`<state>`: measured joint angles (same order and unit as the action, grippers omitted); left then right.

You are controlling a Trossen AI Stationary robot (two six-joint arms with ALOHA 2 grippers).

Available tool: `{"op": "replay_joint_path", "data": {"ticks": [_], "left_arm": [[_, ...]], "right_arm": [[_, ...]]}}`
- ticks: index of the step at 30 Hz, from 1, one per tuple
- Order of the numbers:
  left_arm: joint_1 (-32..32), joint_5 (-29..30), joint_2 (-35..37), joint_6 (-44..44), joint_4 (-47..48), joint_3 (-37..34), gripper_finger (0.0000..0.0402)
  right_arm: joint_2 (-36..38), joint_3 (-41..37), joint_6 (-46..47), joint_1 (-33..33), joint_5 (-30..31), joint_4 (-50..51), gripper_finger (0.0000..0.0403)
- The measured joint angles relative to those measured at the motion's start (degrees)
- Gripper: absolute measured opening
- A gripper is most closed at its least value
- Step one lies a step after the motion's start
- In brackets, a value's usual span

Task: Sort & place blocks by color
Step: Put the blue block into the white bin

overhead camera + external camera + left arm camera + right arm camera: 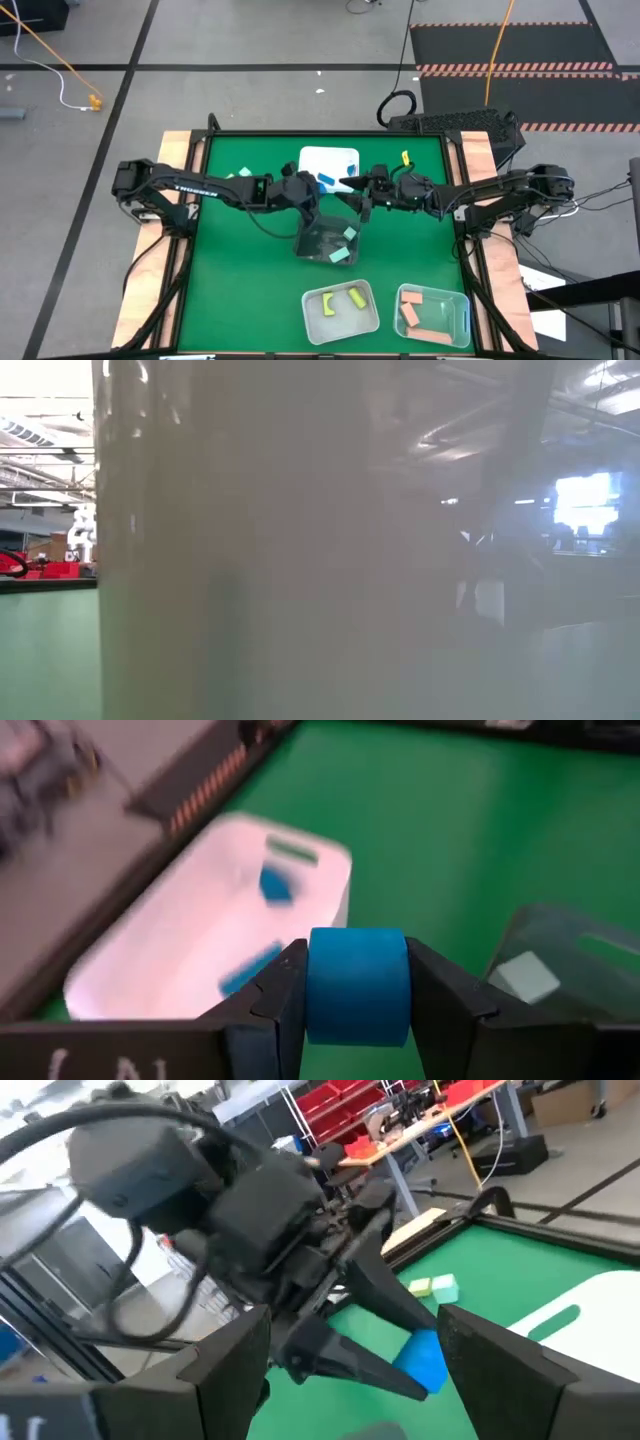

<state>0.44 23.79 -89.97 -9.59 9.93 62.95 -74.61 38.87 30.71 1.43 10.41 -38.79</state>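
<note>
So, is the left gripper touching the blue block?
Touching. The left wrist view shows the blue block pressed between both fingers of the left gripper, with no gap on either side.

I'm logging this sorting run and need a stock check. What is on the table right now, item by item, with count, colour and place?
White tub: one, far centre of the table, holds blue blocks.
Clear tub: one, table centre, holds mint blocks.
Yellow-block tub: one, near edge, holds two yellow blocks.
Pink-block tub: one, near edge to its right, holds pink blocks.
Loose blocks: one yellow and one mint, on the mat's far left.
Blue block: one, in the left pincer.
Left pincer: shut on the blue block, near the white tub.
Right pincer: open, facing the left one.
</note>
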Motion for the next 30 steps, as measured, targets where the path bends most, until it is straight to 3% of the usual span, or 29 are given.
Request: {"op": "replay_joint_path", "data": {"ticks": [4,9,16,23,30], "left_arm": [[-1.50,1.84,0.02,7.75,-4.81,0.01,0.0133],[-2.81,1.98,0.02,15.99,-7.48,0.01,0.0133],[-2.97,1.93,0.02,22.21,-12.68,0.01,0.0143],[-2.33,-2.00,-0.36,19.06,-13.89,0.03,0.0134],[-2.22,-2.73,-1.37,21.48,-18.04,0.08,0.0140]], "right_arm": [[-0.02,0.00,3.19,0.00,-0.01,0.55,0.0279],[-0.02,0.00,18.72,1.73,-0.26,5.37,0.0279],[-0.56,0.00,32.60,6.38,-10.96,10.72,0.0279],[-0.55,0.01,33.10,6.84,-11.67,4.68,0.0279],[-3.30,0.03,34.69,6.84,-10.50,1.19,0.0267]]}}
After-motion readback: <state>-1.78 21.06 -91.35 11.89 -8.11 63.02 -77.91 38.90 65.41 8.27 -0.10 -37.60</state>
